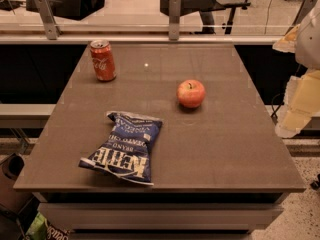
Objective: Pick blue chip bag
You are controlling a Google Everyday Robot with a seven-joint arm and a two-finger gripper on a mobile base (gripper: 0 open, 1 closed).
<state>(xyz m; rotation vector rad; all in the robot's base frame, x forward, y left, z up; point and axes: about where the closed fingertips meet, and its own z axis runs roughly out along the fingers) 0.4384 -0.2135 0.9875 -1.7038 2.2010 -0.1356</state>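
Observation:
The blue chip bag (125, 148) lies flat on the brown table (225, 149), near the front left edge. It is crinkly navy foil with white block lettering, upside down from this view. My gripper (296, 115) shows as pale cream parts at the right edge of the camera view, off the table's right side and well away from the bag. It holds nothing that I can see.
A red soda can (103, 60) stands upright at the table's back left. A red apple (191, 93) sits right of centre. A glass barrier on metal posts (174, 17) runs behind the table. A green item (37, 227) lies on the floor at the front left.

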